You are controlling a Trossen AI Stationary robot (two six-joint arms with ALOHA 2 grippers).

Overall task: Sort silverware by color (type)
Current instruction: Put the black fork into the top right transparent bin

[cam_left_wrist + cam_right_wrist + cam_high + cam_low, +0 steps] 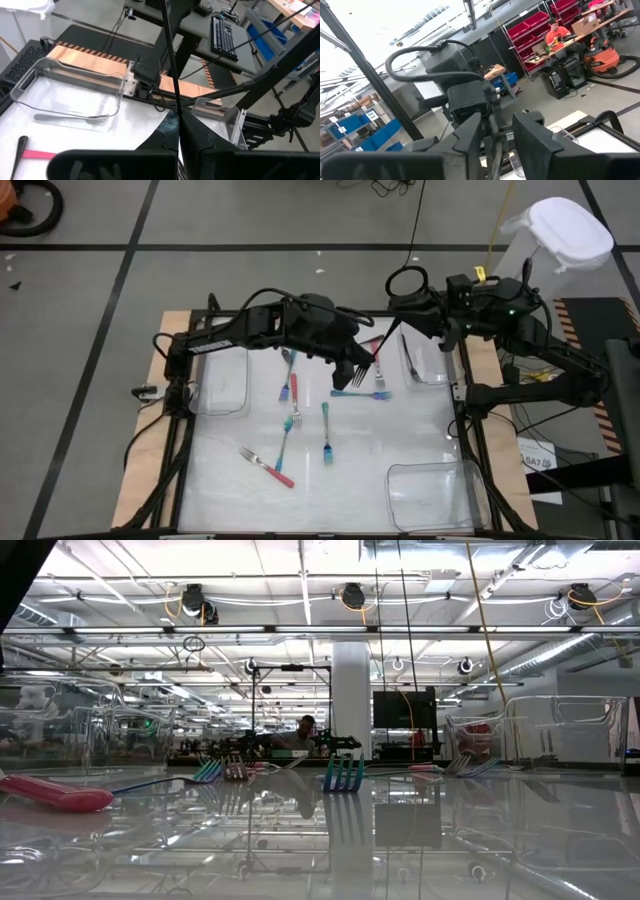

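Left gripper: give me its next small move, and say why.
Probably hold nearly still and let go as the right gripper takes the utensil. The left gripper is shut on a slim black utensil, and the right gripper is closing on it too.

Clear glossy plastic bin (pixel 222 388); forks (pixel 327 432) plastic-handled, metal-tined.

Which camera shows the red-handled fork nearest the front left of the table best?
High view: the red-handled fork lies whole and unobstructed. Low view shows only its handle end-on. The wrist views do not show it.
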